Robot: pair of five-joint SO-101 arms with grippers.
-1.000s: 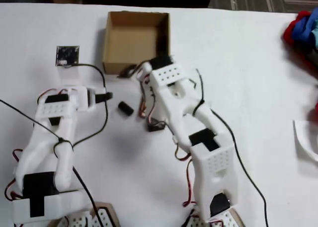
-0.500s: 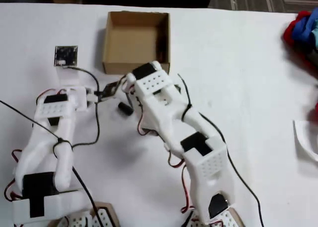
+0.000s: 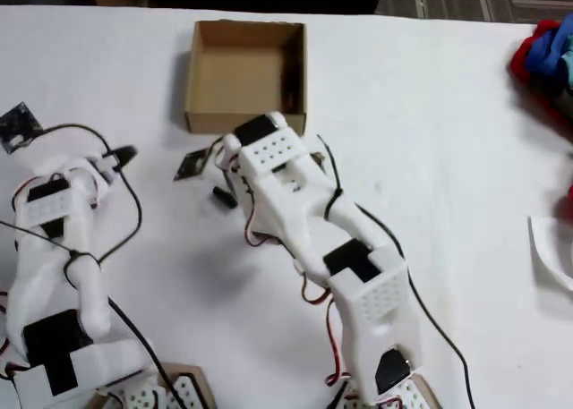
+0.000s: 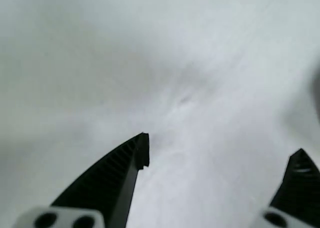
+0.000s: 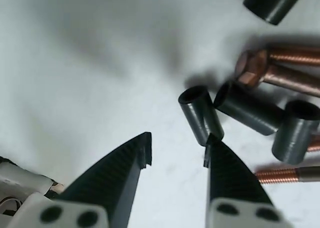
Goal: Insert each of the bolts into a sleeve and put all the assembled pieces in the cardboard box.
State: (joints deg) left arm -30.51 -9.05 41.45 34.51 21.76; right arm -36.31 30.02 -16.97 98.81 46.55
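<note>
Black sleeves (image 5: 201, 113) and copper bolts (image 5: 248, 68) beside your right gripper (image 5: 176, 149), jaws apart, near the cardboard box (image 3: 242, 120), left gripper (image 4: 221, 155) farther off, jaws apart

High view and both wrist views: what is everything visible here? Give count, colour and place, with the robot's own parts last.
cardboard box: one, brown, open, far middle of the table.
sleeves: four in the right wrist view, black, loose on the table among the bolts.
bolts: at least three, copper, lying by the sleeves, some cut off at the edge.
cloth: one bundle, red and blue, far right edge of the table.
pale object: one, whitish, right edge; cannot tell what it is.
table: one, white.
left gripper: one, black fingers, open over bare table.
right gripper: one, black fingers, open, tips by the nearest sleeve.
</note>
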